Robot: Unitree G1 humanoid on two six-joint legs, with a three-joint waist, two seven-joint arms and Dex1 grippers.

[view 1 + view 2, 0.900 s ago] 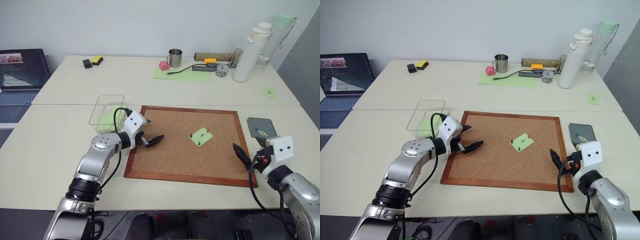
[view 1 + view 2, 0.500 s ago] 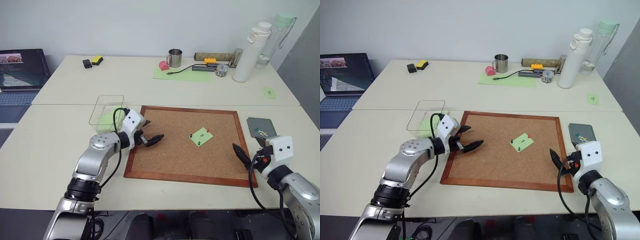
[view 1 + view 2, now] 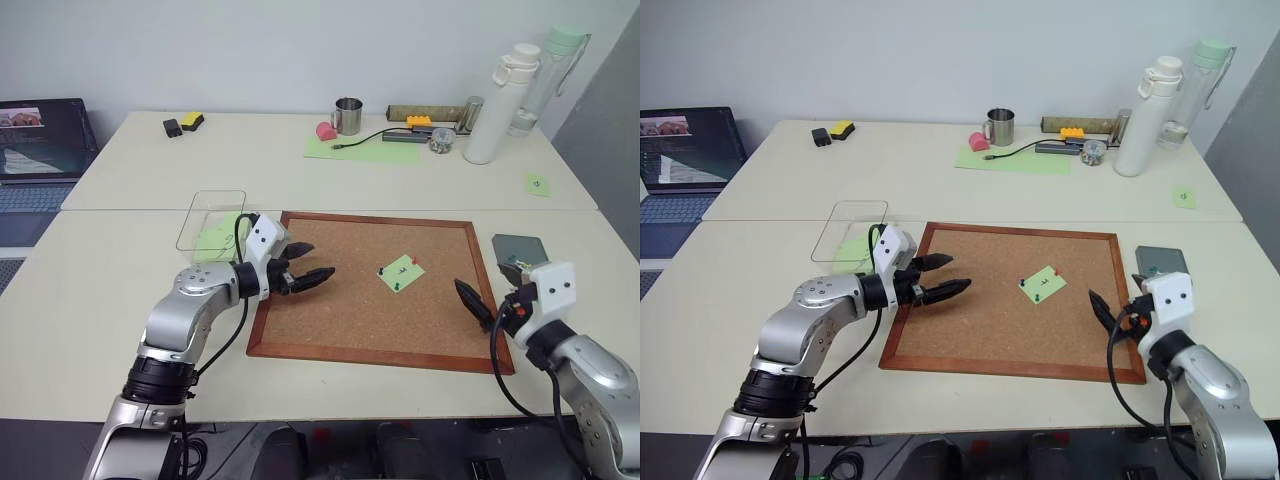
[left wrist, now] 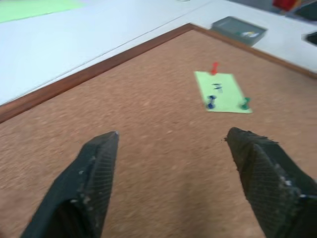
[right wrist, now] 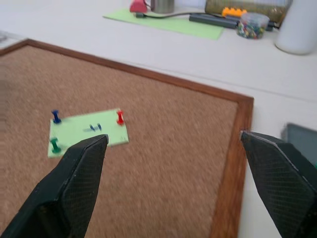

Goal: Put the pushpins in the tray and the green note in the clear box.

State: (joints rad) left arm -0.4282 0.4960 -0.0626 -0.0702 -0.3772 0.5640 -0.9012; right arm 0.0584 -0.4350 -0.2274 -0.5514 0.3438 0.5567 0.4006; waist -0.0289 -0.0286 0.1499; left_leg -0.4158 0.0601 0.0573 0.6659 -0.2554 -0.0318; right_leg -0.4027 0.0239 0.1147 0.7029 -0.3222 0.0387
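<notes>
The green note [image 3: 401, 272] lies on the cork board [image 3: 350, 325], held by red [image 5: 120, 117], blue [image 5: 56, 116] and green [image 5: 55, 145] pushpins. My left gripper [image 3: 313, 260] hovers open over the board's left part, pointing at the note from a hand's width away, nothing between its fingers. My right gripper [image 3: 470, 300] stands open and empty above the board's right edge. Just beyond that edge sits the dark grey tray [image 3: 520, 250] with something small in it. The clear box [image 3: 212, 220] stands left of the board with green paper inside.
On the back table are a metal mug [image 3: 349, 115], a large pale green sheet [image 3: 365, 150], a white bottle [image 3: 495, 105] and a small green note [image 3: 539, 183]. A laptop [image 3: 40, 140] stands at the far left.
My left gripper has edged toward the note with its fingers a little less spread. My right gripper has shifted slightly inward over the board's right edge.
</notes>
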